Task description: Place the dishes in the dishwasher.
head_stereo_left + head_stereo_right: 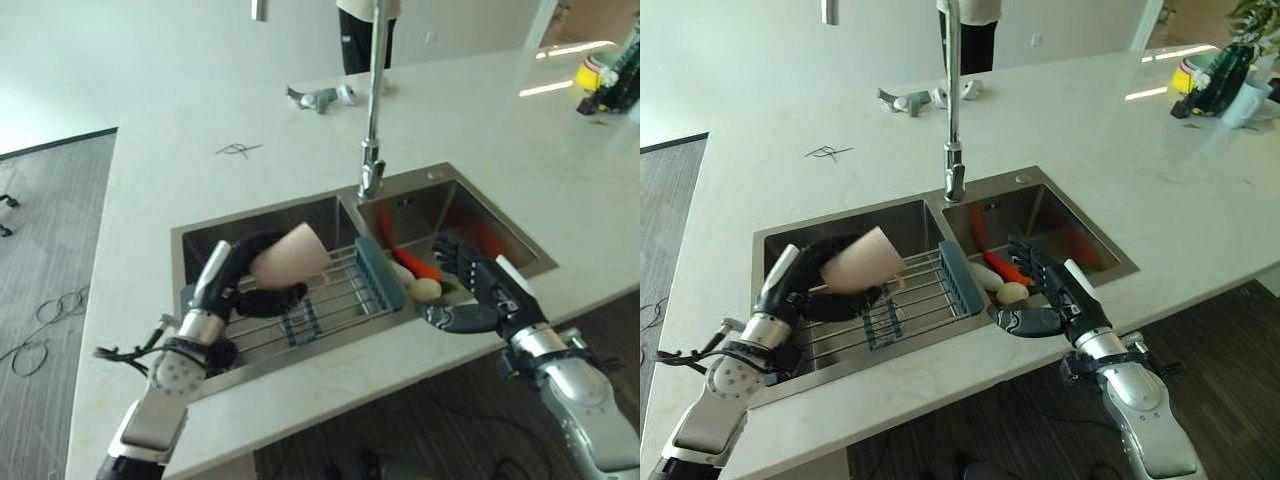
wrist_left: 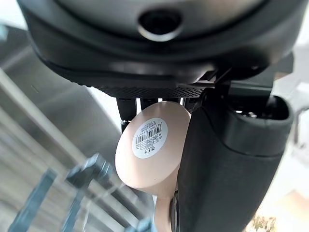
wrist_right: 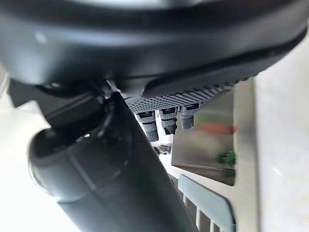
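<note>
My left hand (image 1: 214,283) is shut on a pale pink cup (image 1: 290,255), held tilted on its side over the left basin of the steel sink (image 1: 446,174). The left wrist view shows the cup's base (image 2: 152,152) with a white sticker, gripped between thumb and fingers. Under the cup is a wire rack (image 1: 340,297) with grey-blue ends. My right hand (image 1: 482,287) hovers open over the front edge of the right basin, fingers straight (image 3: 166,123), holding nothing.
A carrot (image 1: 425,268) and pale round vegetables (image 1: 423,289) lie in the right basin. A tall faucet (image 1: 373,120) rises behind the sink. Small grey items (image 1: 320,97) and bottles (image 1: 605,80) sit on the white counter. A person (image 1: 365,35) stands beyond.
</note>
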Tool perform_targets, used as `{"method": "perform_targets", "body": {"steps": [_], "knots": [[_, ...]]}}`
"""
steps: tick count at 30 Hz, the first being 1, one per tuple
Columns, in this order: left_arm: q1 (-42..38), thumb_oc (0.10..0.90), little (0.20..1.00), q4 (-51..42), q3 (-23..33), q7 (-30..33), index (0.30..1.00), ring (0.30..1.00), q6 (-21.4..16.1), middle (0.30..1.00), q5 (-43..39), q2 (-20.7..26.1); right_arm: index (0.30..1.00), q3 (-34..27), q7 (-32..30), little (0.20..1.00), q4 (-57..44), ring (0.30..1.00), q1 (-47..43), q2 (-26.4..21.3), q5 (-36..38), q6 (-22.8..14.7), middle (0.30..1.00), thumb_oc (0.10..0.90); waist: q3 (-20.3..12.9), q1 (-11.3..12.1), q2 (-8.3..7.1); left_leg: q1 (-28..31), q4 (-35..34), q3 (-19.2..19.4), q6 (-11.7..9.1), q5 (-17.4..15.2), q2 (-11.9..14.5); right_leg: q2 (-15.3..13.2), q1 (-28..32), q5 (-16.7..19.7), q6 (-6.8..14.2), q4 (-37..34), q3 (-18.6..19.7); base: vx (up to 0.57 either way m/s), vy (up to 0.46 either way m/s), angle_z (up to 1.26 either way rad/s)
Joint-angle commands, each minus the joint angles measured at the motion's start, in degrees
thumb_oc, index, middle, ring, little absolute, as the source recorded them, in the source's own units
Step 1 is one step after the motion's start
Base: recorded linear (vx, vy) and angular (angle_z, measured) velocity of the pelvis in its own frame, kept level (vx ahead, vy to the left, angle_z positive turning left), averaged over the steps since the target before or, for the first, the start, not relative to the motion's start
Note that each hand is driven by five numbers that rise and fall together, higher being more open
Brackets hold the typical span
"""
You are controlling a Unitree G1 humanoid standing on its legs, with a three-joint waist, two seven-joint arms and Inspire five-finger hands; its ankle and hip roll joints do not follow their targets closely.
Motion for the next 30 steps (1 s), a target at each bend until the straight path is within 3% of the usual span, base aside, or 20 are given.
{"method": "perform_targets", "body": {"steps": [1, 11, 17, 20, 22, 23, 25, 26, 28, 30], "knots": [[-4.6, 0.400, 0.300, -4.0, 2.7, 6.2, 0.300, 0.300, -8.6, 0.300, -2.4, 2.1, 0.900, -5.2, -4.2, 0.900, -5.2, 0.900, -3.3, 0.4, 1.3, -9.3, 0.900, 0.800, -6.1, -0.2, -0.07, -2.4, 6.4, -0.5, -4.4, -4.0, 2.4, -3.3, 0.7, -1.0, 5.8, 2.6, -2.0, 0.01, -0.042, 0.20], [1.8, 0.400, 0.300, -8.4, 8.9, 11.9, 0.300, 0.300, -12.1, 0.300, -1.5, -0.7, 0.900, -5.6, -9.4, 0.900, -8.7, 0.900, -4.2, 3.3, 1.7, -15.5, 0.900, 0.800, -5.6, 3.8, -0.19, -2.3, 6.4, -2.7, -5.2, -3.4, 2.8, -3.9, 1.3, -2.1, 5.0, 2.6, -4.7, 0.02, -0.071, 0.16], [6.5, 0.400, 0.300, -11.1, 11.1, 12.2, 0.300, 0.300, -14.5, 0.300, -2.0, -3.3, 0.900, -5.5, -9.0, 0.900, -10.8, 0.900, -3.6, 3.1, 2.6, -16.8, 0.900, 0.800, -2.6, 8.1, -1.02, -4.1, 6.4, -3.5, -7.2, 0.7, 2.8, -5.2, 2.3, -2.1, 4.3, 2.6, -7.2, 0.02, -0.062, 0.24], [5.3, 0.400, 0.300, -11.3, 10.6, 11.3, 0.300, 0.300, -16.4, 0.300, -2.6, -3.6, 0.900, -5.7, -10.9, 0.900, -10.4, 0.900, -5.0, 2.3, 0.8, -17.5, 0.900, 0.800, -1.1, 7.2, -1.66, -3.6, 6.4, 6.9, -7.9, 2.8, 4.5, -8.0, 1.8, -2.1, 4.0, 2.6, -11.0, -0.17, 0.022, 1.19], [3.7, 0.400, 0.300, -11.1, 9.7, 11.7, 0.300, 0.300, -16.9, 0.300, -4.1, -3.6, 0.900, -5.9, -11.3, 0.900, -9.1, 0.900, -6.1, 2.4, 1.6, -18.2, 0.900, 0.800, -0.4, 5.8, -3.00, -0.2, 6.4, 13.0, -7.8, 3.8, 4.8, -10.8, 1.5, -1.4, 4.2, 2.6, -13.7, -0.12, 0.094, 1.70], [3.7, 0.400, 0.300, -11.1, 10.0, 10.4, 0.300, 0.300, -17.7, 0.300, -8.3, -3.2, 0.900, -6.9, -12.3, 0.900, -9.2, 0.900, -5.5, 2.2, 2.6, -17.3, 0.900, 0.800, -0.5, 5.0, -3.24, 2.2, 6.4, 15.8, -7.7, 3.5, 6.2, -12.2, 1.4, -0.5, 4.7, 2.6, -16.0, -0.06, 0.134, 1.60], [3.1, 0.400, 0.300, -10.6, 10.8, 9.3, 0.300, 0.300, -19.0, 0.300, -9.7, -2.5, 0.900, -8.9, -12.5, 0.900, -9.8, 0.900, -4.6, 1.7, 3.0, -16.9, 0.900, 0.800, -1.1, 2.8, -2.74, 5.9, 6.4, 19.9, -8.5, 4.5, 10.5, -13.8, 1.0, 0.4, 4.5, 2.6, -20.6, -0.08, 0.201, 1.86], [2.5, 0.400, 0.300, -10.3, 10.9, 9.8, 0.300, 0.300, -19.8, 0.300, -8.2, -2.0, 0.900, -10.0, -12.1, 0.900, -9.5, 0.900, -4.6, 1.4, 2.4, -17.3, 0.900, 0.800, -1.4, 1.9, -2.15, 8.1, 6.4, 22.0, -9.6, 5.3, 13.1, -14.6, 0.7, 0.6, 4.2, 2.6, -23.4, -0.10, 0.207, 1.73], [0.9, 0.400, 0.300, -10.7, 10.0, 8.5, 0.300, 0.300, -19.9, 0.300, -12.7, -1.4, 0.900, -12.0, -14.4, 0.900, -9.2, 0.900, -5.0, 0.8, 1.6, -17.1, 0.900, 0.800, -1.8, 0.0, -0.63, 11.4, 6.4, 26.5, -13.5, 6.2, 19.6, -15.8, 1.3, -0.1, 4.9, 2.6, -28.8, -0.13, 0.273, 1.62], [0.5, 0.400, 0.300, -10.1, 9.1, 8.2, 0.300, 0.300, -21.0, 0.300, -12.7, -1.9, 0.900, -12.8, -15.6, 0.900, -8.2, 0.900, -6.1, 0.4, 0.7, -17.3, 0.900, 0.800, -2.1, -0.4, 0.18, 12.2, 6.4, 29.2, -15.9, 7.6, 22.6, -16.6, 1.9, 0.0, 5.5, 2.6, -32.5, -0.15, 0.305, 2.14]]}}
